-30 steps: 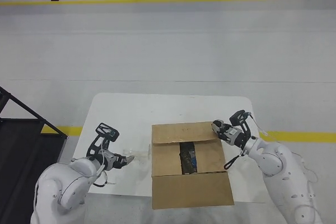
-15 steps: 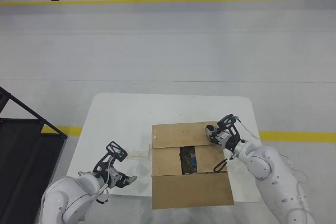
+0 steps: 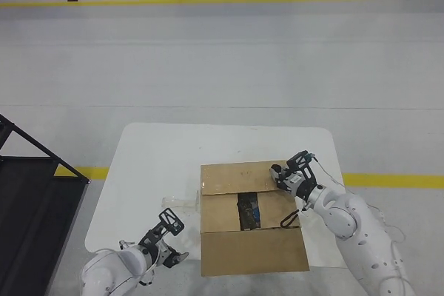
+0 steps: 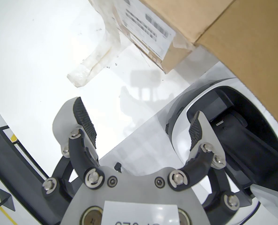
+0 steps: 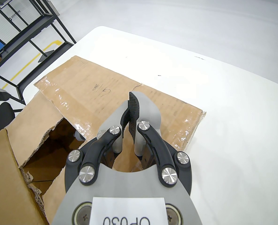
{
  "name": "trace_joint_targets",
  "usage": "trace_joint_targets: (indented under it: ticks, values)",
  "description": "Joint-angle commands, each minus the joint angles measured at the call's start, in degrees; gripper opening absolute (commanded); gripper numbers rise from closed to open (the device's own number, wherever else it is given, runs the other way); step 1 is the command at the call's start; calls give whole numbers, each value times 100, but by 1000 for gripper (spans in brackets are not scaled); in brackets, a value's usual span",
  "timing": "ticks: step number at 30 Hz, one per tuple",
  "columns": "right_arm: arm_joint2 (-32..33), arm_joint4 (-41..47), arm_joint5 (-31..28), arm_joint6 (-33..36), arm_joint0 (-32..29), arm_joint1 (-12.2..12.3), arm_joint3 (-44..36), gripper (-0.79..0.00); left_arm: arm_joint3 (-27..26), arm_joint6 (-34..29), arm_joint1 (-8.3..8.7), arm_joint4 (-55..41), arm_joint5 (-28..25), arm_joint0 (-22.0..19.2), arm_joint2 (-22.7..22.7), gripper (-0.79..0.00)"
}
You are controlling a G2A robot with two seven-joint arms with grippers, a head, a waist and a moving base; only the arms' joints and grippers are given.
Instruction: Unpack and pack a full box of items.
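- Your right hand [image 5: 132, 99] is clenched, its dark pads pressed together. It sits at the far right corner of the cardboard box [image 5: 101, 87], just over the far flap. You cannot tell whether a flap edge is pinched between the pads.
- Your left hand [image 4: 139, 108] is released, fingers spread with nothing between them. It hangs at the near edge of the tabletop [image 4: 36, 36], just beside the box's left near corner and apart from it.
- A crumpled strip of clear tape [image 4: 94, 61] lies on the tabletop against the left wall of the box, beyond the left hand.
- In the top view the box [image 3: 253, 255] stands at the near middle of the tabletop, its near flap reaching past the edge. The far flap is folded in over the opening; only the near flap is spread out. Brown inner flaps cover the left and right parts of the opening.
- Dark items [image 3: 249, 207] show through the middle gap, inside the box.
- Judged from this, you are near the end: the tape looks to be off and only the near outer flap is still open. Folding the near flap closed is left.
- The tabletop [image 3: 207, 144] is white with rounded corners.
- Around it is pale grey floor with a yellow line [image 3: 399, 180], and a black metal rack [image 3: 22, 200] stands to the left.
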Motion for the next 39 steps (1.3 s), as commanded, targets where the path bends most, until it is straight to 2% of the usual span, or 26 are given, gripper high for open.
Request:
trace_joint_targets:
  ticks: [1,7,12,18,23,26,34,39]
  values:
    - [-15,1,2,-4,2,2,7,-785,90,142,11,116,-44,24,170,0]
    - [-42,47,9,-15,9,7,23,-785,57,280,44,207,-128,-22,495,0]
    - [-59,92,11,-15,15,12,42,-785,-17,342,65,11,23,-89,544,0]
    - [-65,124,37,-33,11,21,62,-785,-121,98,71,-758,451,-259,458,0]
    - [-31,218,70,-118,42,25,33,-785,-187,85,103,-834,591,-376,428,0]
    - [50,434,71,-163,79,29,-92,-785,-198,193,108,-829,861,-498,413,0]
    - [469,418,268,-404,43,90,-595,-785,68,305,87,-559,1642,-1050,714,0]
    - [724,-196,389,-646,-152,151,-951,-785,372,358,76,-243,1904,-1323,998,0]
